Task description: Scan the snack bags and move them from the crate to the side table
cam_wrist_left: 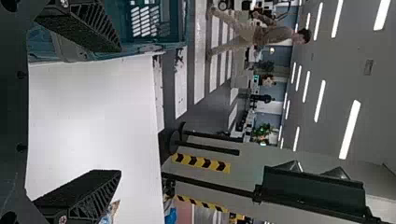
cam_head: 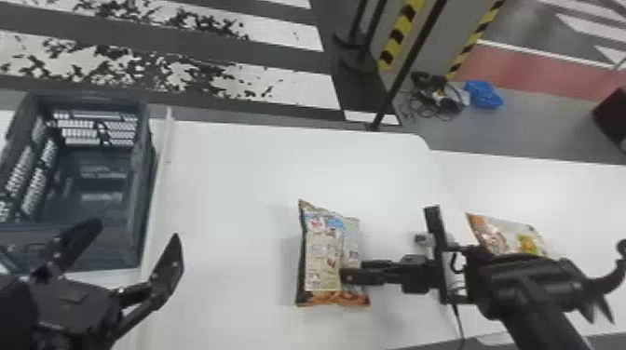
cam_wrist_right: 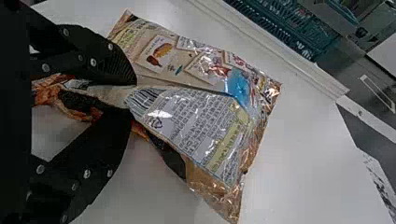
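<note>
Black right gripper (cam_head: 352,271) pinches the snack bag (cam_head: 323,256), lower centre (left gripper (cam_head: 136,231) gapes, lower left); keep the barcode (cam_wrist_right: 144,99) uncovered.

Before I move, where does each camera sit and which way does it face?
Head view: on the head, facing forward and down over crate, white table and snack bag; left claw open, right claw pinching the bag.
Left wrist view: on the left wrist, facing past its open claw over the table to the floor beyond; two fingers show.
Right wrist view: on the right wrist, facing the pinched bag, crate beyond; two fingers show.
Shared: head and right wrist views both show that bag.
</note>
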`<action>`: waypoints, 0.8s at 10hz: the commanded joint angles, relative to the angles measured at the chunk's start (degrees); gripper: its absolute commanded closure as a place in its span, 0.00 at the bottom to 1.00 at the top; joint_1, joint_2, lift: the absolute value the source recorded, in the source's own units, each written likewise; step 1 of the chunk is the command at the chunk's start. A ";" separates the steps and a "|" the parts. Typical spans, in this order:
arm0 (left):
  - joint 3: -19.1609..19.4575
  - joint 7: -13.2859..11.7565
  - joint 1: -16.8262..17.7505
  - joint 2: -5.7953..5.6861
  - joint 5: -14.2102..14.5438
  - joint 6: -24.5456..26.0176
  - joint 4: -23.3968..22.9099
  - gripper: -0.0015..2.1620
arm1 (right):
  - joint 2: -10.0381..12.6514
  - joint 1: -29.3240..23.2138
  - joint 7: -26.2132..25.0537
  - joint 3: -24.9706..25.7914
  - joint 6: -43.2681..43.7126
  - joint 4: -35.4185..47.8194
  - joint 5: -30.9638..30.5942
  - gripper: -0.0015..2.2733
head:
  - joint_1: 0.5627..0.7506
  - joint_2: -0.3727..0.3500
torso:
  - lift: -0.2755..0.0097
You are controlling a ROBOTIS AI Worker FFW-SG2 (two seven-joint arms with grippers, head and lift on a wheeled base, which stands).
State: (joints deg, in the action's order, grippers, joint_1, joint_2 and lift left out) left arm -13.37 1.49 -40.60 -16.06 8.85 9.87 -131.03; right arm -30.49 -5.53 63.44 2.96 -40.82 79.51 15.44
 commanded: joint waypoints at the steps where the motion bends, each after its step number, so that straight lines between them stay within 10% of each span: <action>1: 0.01 0.00 1.05 0.24 0.38 0.11 1.04 0.03 | -0.27 -0.88 0.02 2.58 0.07 1.43 0.99 0.96 | 0.70 0.11 | 0.66; 5: -0.51 0.00 3.95 0.59 1.17 2.39 2.01 0.03 | -1.85 -2.11 -1.39 14.97 -3.79 9.34 8.02 0.96 | 0.70 0.07 | 0.66; 8: -0.07 0.00 4.21 0.41 1.35 2.75 2.36 0.03 | -2.73 5.53 -16.07 22.53 6.58 1.96 9.43 0.96 | 0.70 0.03 | 0.66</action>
State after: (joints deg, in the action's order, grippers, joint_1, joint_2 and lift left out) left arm -13.55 1.49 -36.39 -15.58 10.18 12.53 -128.70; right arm -33.11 -1.56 48.20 24.59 -37.59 83.61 24.85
